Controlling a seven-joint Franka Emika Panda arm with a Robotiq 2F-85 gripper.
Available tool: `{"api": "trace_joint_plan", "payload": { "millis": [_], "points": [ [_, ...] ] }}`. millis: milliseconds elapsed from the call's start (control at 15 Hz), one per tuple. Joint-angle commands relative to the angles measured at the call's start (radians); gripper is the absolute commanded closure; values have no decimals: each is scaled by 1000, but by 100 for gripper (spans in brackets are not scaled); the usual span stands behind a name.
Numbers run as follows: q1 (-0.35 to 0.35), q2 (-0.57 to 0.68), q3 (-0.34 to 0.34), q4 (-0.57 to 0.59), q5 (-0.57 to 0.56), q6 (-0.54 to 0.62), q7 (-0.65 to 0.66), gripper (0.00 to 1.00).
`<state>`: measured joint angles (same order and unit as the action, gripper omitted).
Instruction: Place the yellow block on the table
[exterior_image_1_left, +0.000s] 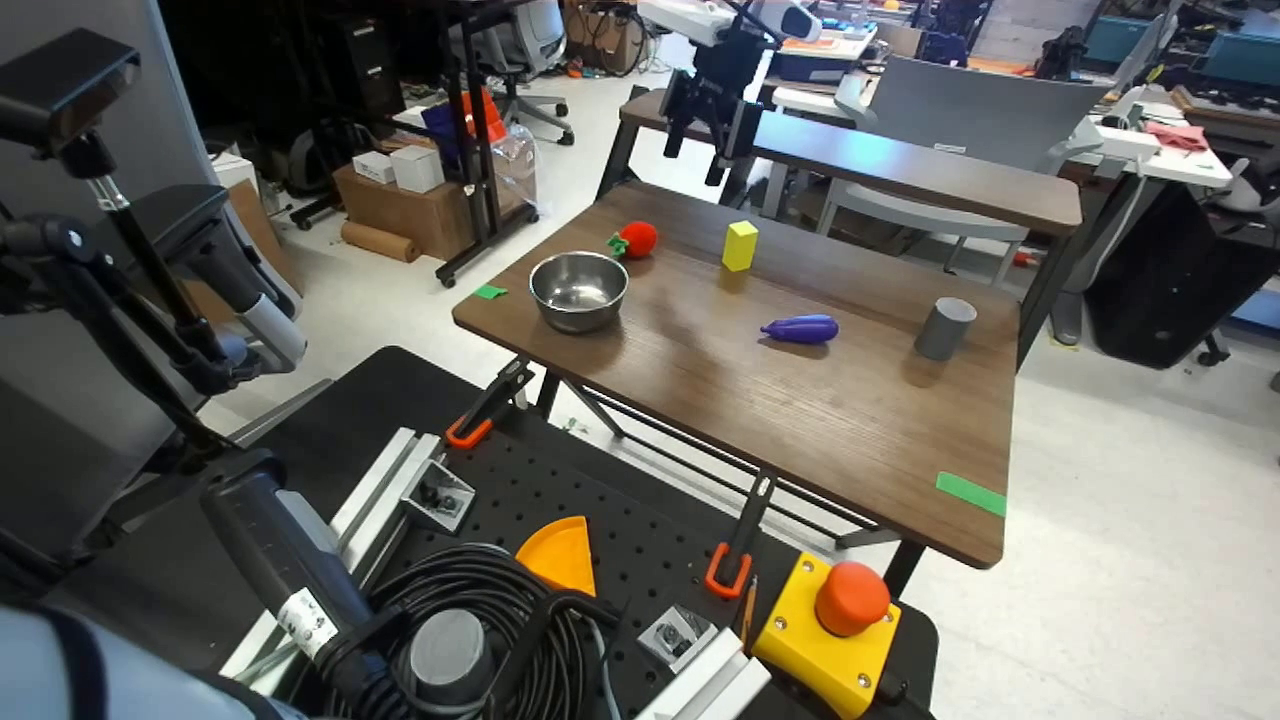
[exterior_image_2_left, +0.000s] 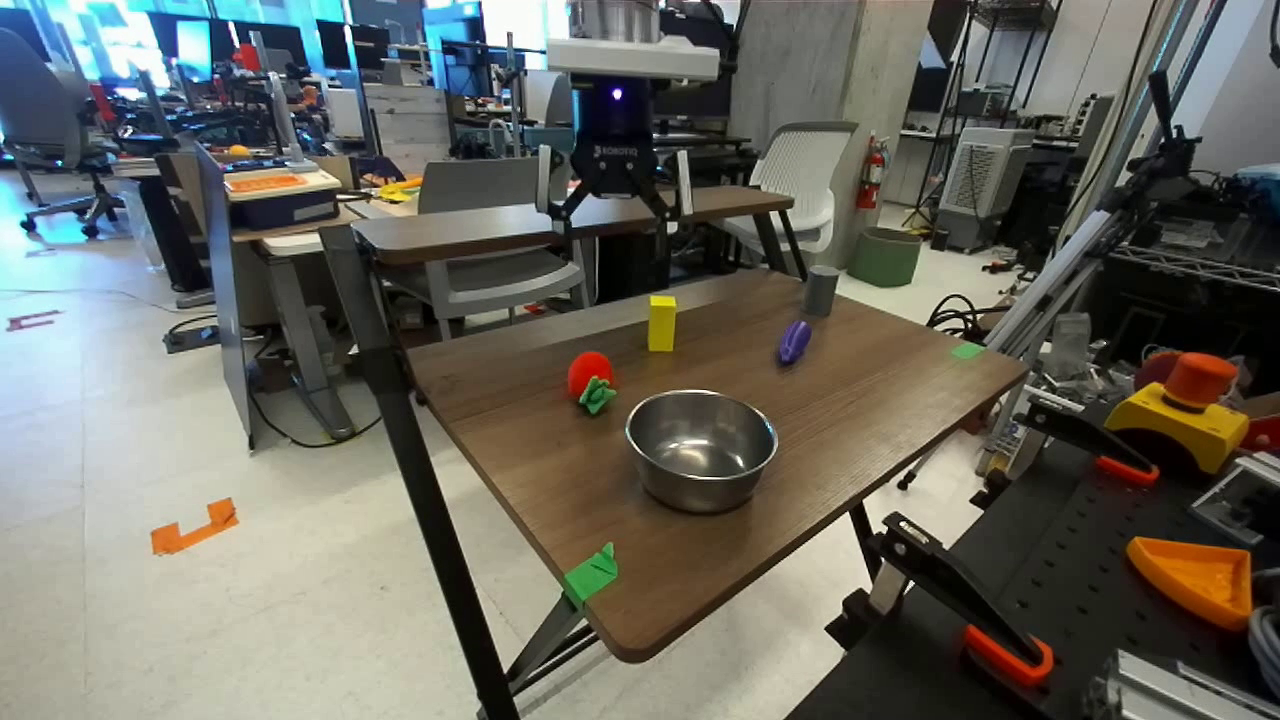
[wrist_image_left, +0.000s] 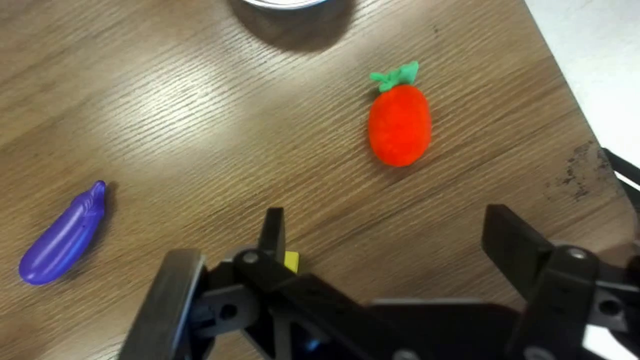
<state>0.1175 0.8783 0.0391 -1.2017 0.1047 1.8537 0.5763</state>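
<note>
The yellow block (exterior_image_1_left: 740, 247) stands upright on the dark brown table (exterior_image_1_left: 720, 400). It also stands on the table (exterior_image_2_left: 540, 450) in the other exterior picture, where the block (exterior_image_2_left: 661, 324) is behind the red toy. In the wrist view only a small corner of the yellow block (wrist_image_left: 291, 261) shows; the left finger and linkage hide the rest. My gripper (exterior_image_1_left: 694, 165) is open and empty, above the table. In an exterior view the gripper (exterior_image_2_left: 612, 248) hangs higher than the block. In the wrist view the fingers (wrist_image_left: 385, 217) are wide apart with bare wood below.
A metal bowl (exterior_image_1_left: 578, 292), a red toy with green leaves (exterior_image_1_left: 637, 239), a purple eggplant (exterior_image_1_left: 802, 329) and a grey cup (exterior_image_1_left: 945, 328) are on the table. A raised shelf (exterior_image_1_left: 900, 165) runs along one long side. Clamps (exterior_image_1_left: 735, 550) and a yellow button box (exterior_image_1_left: 830, 630) are at the desk.
</note>
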Motion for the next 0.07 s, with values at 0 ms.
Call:
{"api": "trace_joint_plan", "payload": {
  "millis": [0],
  "points": [
    [12,-9,-20,-10,16,-4,-9,0]
  ]
}}
